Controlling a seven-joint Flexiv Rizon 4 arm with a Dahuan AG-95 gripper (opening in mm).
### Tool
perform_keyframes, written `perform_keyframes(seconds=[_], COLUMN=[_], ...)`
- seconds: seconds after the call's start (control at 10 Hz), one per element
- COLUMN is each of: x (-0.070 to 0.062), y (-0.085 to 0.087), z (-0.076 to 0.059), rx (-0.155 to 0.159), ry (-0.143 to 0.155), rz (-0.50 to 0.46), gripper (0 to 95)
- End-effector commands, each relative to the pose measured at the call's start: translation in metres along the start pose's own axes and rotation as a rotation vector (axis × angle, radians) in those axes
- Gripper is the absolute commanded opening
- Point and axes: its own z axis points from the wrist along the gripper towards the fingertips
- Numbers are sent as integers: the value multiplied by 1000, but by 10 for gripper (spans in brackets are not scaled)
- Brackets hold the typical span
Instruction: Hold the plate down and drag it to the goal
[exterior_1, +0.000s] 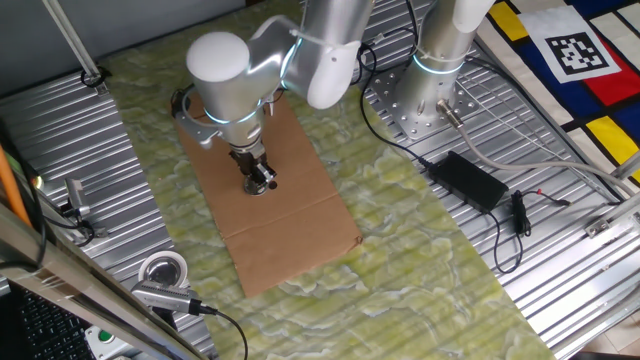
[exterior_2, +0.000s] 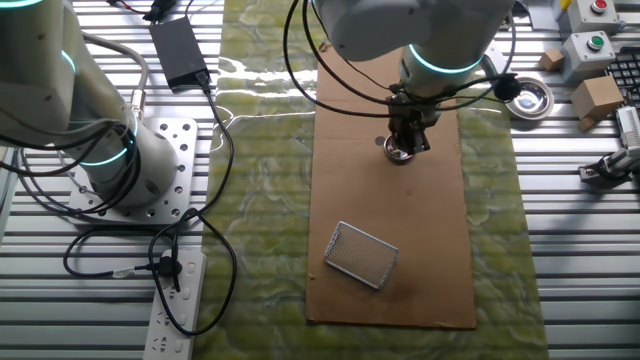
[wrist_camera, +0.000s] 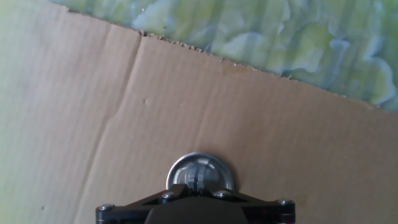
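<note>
The plate (exterior_1: 263, 186) is a small shiny silver disc lying on a brown cardboard sheet (exterior_1: 290, 225). My gripper (exterior_1: 259, 178) points straight down, its fingers closed together with the tip resting on the plate's middle. In the other fixed view the plate (exterior_2: 397, 153) peeks out under the gripper (exterior_2: 405, 146). In the hand view the plate's upper half (wrist_camera: 200, 169) shows above the gripper (wrist_camera: 198, 184); the rest is hidden by the hand. A small silver mesh rectangle (exterior_2: 362, 254) lies further along the cardboard (exterior_2: 400, 220).
The cardboard lies on a green patterned mat (exterior_1: 400, 250). A round silver metal dish sits off the mat's corner on the ribbed metal table. A black power adapter (exterior_1: 468, 180) with cables lies beside the arm base (exterior_1: 425, 100). Boxes with buttons (exterior_2: 590, 45) stand at the side.
</note>
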Motion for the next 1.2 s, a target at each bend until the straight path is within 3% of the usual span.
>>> perform_keyframes(seconds=[0.1,0.4,1.2], x=[0,-2,-1], y=[0,-3,-10], z=[0,-10,-10], rx=[2,0,2], ry=[-2,1,2], rz=[-2,-8,-29], gripper=[0,0,0])
